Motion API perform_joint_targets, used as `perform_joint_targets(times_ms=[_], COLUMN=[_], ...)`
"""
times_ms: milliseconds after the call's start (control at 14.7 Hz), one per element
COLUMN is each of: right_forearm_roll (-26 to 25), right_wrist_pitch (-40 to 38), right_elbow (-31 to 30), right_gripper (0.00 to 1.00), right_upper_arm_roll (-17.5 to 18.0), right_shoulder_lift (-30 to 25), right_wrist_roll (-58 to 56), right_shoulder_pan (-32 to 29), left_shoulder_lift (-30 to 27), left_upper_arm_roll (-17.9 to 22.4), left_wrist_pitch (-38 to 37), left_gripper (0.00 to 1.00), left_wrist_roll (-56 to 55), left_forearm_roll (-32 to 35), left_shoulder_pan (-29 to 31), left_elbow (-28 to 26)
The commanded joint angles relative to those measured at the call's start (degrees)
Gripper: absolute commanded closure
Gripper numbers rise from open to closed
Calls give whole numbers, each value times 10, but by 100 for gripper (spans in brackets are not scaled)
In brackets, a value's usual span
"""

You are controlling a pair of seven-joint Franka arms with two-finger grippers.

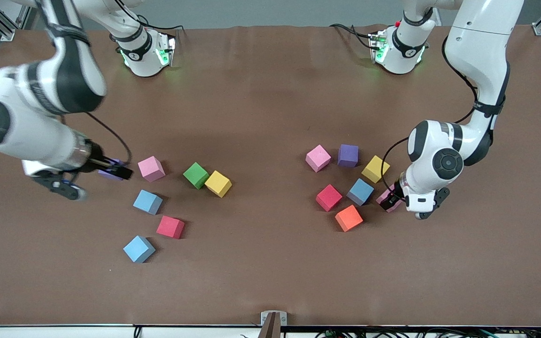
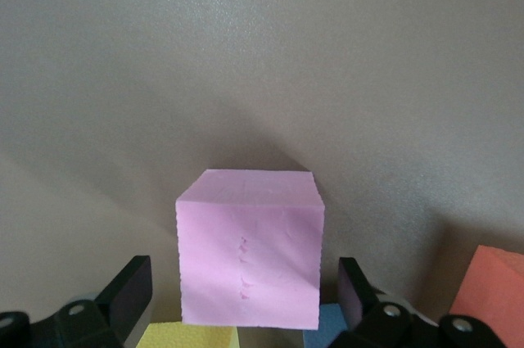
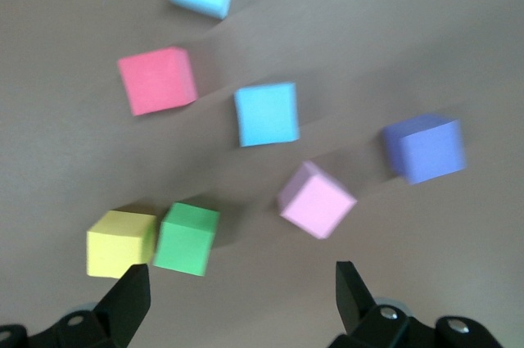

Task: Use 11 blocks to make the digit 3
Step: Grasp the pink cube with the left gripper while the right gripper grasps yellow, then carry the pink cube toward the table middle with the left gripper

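Note:
The blocks lie loose in two groups; no digit 3 shows. My left gripper (image 1: 389, 199) is low at the table, jaws open on either side of a pink block (image 1: 386, 201), with small gaps; the left wrist view shows this gripper (image 2: 246, 299) and the pink block (image 2: 250, 250). My right gripper (image 1: 120, 171) is open and empty high above the table, partly hiding a purple block (image 1: 107, 172) in the front view. The right wrist view shows this gripper (image 3: 241, 295), the purple block (image 3: 424, 148), a pink block (image 3: 316, 200), and green (image 3: 187, 238), yellow (image 3: 120, 243), red (image 3: 156, 79) and light blue (image 3: 266, 114) blocks.
Toward the right arm's end lie pink (image 1: 151, 168), green (image 1: 196, 175), yellow (image 1: 218, 183), red (image 1: 170, 226) and two light blue blocks (image 1: 148, 202). Toward the left arm's end lie pink (image 1: 318, 157), purple (image 1: 348, 155), yellow (image 1: 375, 169), red (image 1: 328, 197), blue (image 1: 360, 191) and orange (image 1: 348, 218) blocks.

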Motion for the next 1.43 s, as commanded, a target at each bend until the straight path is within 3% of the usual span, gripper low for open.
perform_joint_targets(times_ms=[0,204,340,612,680,952,1360], right_forearm_roll=[10,8,7,1,1,0,-8], right_wrist_pitch=[60,125,155,189,192,214,284], right_elbow=[-12,-11,-11,-12,-11,-13,-39], right_gripper=[0,0,0,0,0,0,0], right_upper_arm_roll=[-7,-7,-7,-8,-8,-10,-10], right_shoulder_lift=[41,80,100,128,130,148,173], right_wrist_roll=[93,182,222,264,270,272,273], right_shoulder_pan=[67,118,136,163,167,177,182], left_shoulder_lift=[5,10,16,18,13,-31,-70], left_upper_arm_roll=[1,1,1,1,1,0,0], left_wrist_pitch=[31,34,45,51,50,16,-64], left_gripper=[0,5,16,57,61,64,64], left_wrist_roll=[-7,-6,-6,-22,-37,-96,-267], left_forearm_roll=[1,1,1,1,1,1,1], left_shoulder_pan=[0,1,-1,-3,-3,-12,-106], left_elbow=[-7,-7,-7,-6,-5,4,16])
